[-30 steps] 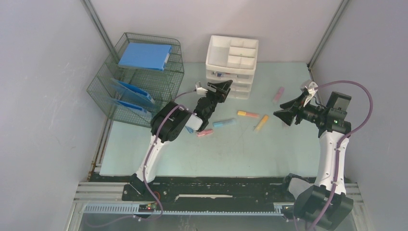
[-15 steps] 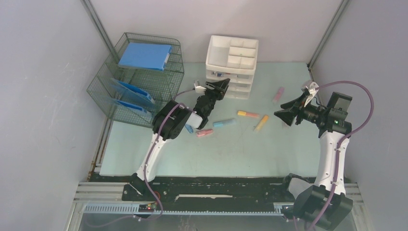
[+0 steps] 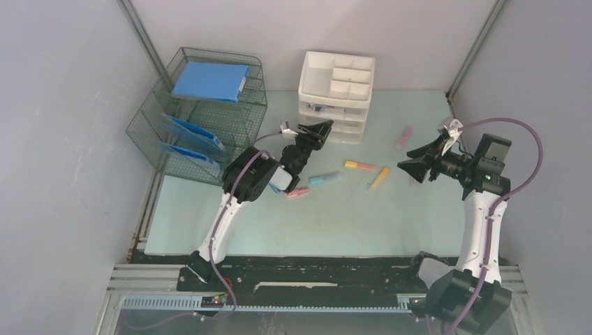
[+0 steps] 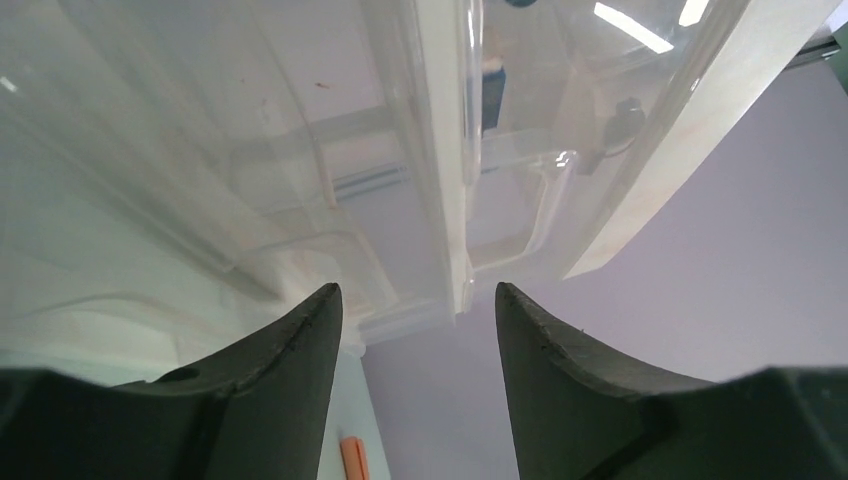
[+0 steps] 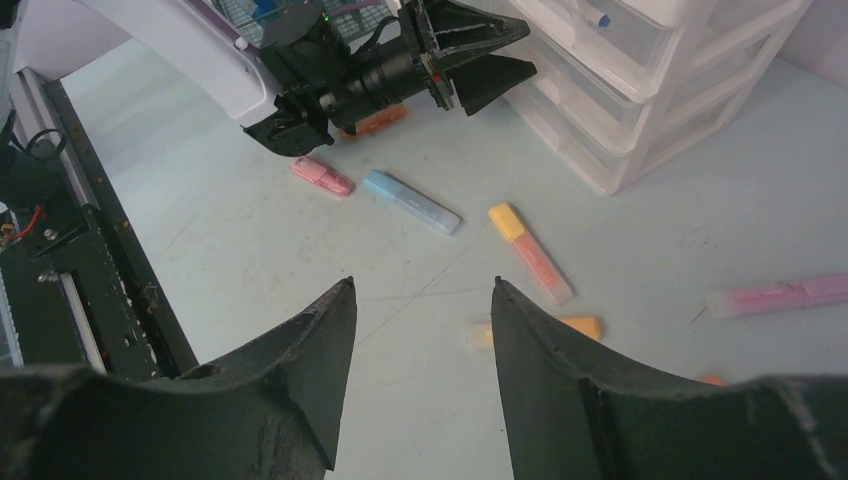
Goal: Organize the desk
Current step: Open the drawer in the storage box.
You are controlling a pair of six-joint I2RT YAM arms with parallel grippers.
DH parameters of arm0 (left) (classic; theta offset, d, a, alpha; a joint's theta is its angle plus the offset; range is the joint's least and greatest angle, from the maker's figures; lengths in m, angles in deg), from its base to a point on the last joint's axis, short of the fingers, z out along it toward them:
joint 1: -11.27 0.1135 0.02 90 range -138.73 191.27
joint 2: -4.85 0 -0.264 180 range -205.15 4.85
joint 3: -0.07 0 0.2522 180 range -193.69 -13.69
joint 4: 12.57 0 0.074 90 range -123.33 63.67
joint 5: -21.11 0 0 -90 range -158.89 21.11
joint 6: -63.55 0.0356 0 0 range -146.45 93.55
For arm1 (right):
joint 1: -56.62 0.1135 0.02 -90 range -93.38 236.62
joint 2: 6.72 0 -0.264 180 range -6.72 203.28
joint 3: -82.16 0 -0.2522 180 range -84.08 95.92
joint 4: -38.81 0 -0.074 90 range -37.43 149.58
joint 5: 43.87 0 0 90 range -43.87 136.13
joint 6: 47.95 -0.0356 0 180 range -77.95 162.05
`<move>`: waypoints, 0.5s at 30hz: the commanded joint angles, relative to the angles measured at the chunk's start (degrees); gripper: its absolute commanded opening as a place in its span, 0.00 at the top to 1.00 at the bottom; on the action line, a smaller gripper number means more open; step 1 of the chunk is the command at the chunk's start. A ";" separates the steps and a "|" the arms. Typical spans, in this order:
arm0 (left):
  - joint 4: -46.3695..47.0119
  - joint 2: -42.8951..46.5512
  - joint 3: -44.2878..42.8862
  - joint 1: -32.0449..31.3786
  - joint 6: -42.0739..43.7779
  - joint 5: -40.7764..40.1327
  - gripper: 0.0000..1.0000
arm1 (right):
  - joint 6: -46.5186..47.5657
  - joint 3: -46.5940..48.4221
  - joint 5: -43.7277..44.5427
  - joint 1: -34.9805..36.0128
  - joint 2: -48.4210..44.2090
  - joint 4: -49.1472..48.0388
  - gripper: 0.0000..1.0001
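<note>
DESK TIDY, MID-JOB: Our left gripper (image 4: 415, 300), jaws part-spread w/ nothing clamped, noses up to the drawer unit (image 3: 336, 94) at 12 o'clock on the desk (image 3: 335, 223). We judge it's lining up on a drawer front to pull it open. Our right gripper (image 5: 420, 285), jaws likewise apart and empty, hovers at 3 o'clock, aimed at the loose markers (image 3: 325, 179) strewn mid-desk, prob. waiting for somewhere to drop them. A wire rack (image 3: 146, 122) at 10 o'clock holds blue folders.
</note>
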 commanded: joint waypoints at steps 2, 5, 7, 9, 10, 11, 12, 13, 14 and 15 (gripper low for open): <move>4.56 4.45 2.20 0.01 2.39 1.88 0.40 | 0.96 1.47 -1.27 -0.44 -1.14 0.30 0.40; 4.65 6.54 4.05 -0.42 3.36 2.16 0.40 | 0.96 1.42 -1.49 -0.63 -1.22 0.38 0.40; 4.65 7.85 5.55 -0.52 3.83 2.28 0.40 | 0.95 1.47 -1.57 -0.67 -1.22 0.34 0.40; 4.65 8.90 6.62 -0.52 4.11 2.36 0.40 | 1.01 1.42 -1.67 -0.75 -1.22 0.45 0.40; 4.65 9.28 7.03 -0.57 4.15 2.23 0.40 | 0.99 1.40 -1.69 -0.75 -1.26 0.39 0.40; 4.65 9.45 7.40 -0.57 4.05 1.96 0.40 | 1.01 1.40 -1.71 -0.75 -1.22 0.36 0.40; 4.57 9.37 7.58 -0.57 3.63 1.35 0.40 | 1.02 1.45 -1.79 -0.75 -1.30 0.34 0.40; 4.56 9.12 7.67 -0.50 3.00 0.80 0.40 | 0.95 1.41 -1.86 -0.75 -1.31 0.40 0.40; 4.49 8.70 7.60 -0.46 2.07 0.24 0.41 | 0.96 1.46 -1.88 -0.75 -1.33 0.36 0.40; 4.43 8.16 7.47 -0.41 1.17 -0.18 0.44 | 0.95 1.41 -1.83 -0.80 -1.31 0.40 0.40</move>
